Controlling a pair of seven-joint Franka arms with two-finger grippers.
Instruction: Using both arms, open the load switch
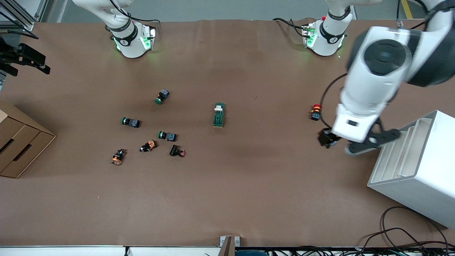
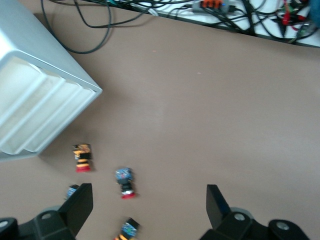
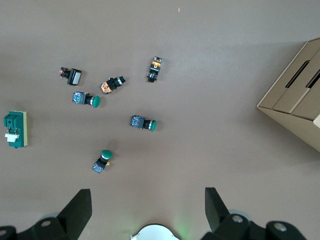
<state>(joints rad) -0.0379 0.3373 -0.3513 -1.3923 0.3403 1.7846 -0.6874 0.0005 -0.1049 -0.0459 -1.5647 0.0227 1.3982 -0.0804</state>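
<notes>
The load switch (image 1: 219,115) lies near the middle of the brown table, a dark green block with a white tab at the end toward the robots' bases. It also shows in the right wrist view (image 3: 15,130). My left gripper (image 2: 149,200) hangs open and empty over the table near the white rack, above several small push buttons, well away from the switch. Nothing covers it in the front view. High over the table in front of its own green-lit base, my right gripper (image 3: 147,205) is open with nothing between its fingers. Its fingers show at the left edge of the front view.
Several green, orange and red push buttons (image 1: 167,136) lie scattered toward the right arm's end. A red-capped button (image 1: 315,112) sits near the left hand. A cardboard box (image 1: 17,142) and a white rack (image 1: 416,167) stand at opposite ends. Cables (image 1: 408,238) trail at the front edge.
</notes>
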